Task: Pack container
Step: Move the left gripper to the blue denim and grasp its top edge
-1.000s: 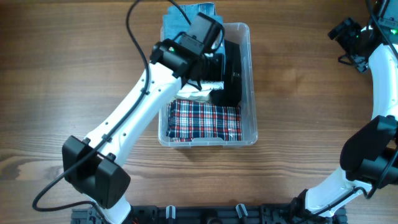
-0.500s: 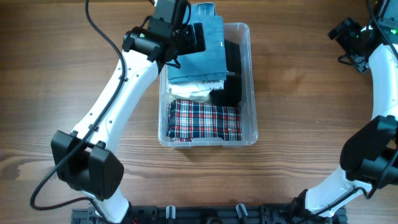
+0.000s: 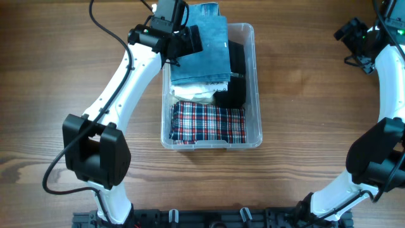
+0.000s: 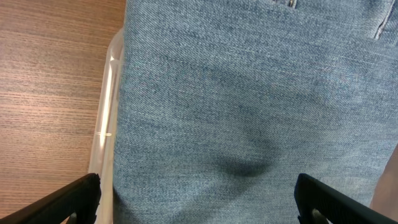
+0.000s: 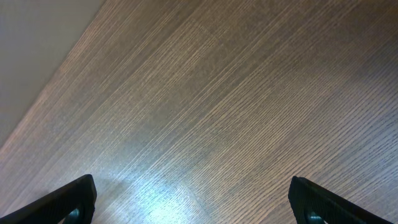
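Overhead view: container [image 3: 256, 114] mid-table, plaid cloth [image 3: 207, 121] at the near end, folded jeans [image 3: 205, 57] hanging over the far rim. Left gripper [image 3: 190, 39] spread wide, gripping nothing, above the jeans. Probably the tucking-in step; next, push them down inside. Right gripper [image 5: 193, 199] spread too, idle far right.

Wooden table [image 3: 304, 95] bears container [image 3: 258, 88]

My overhead view looks straight down on the whole counter [image 3: 304, 95]. My left wrist view sits close above the folded denim [image 4: 249, 106] and the tub [image 4: 106, 124] rim, which overhead shows at upper centre. My right wrist view faces the counter's wood, close.
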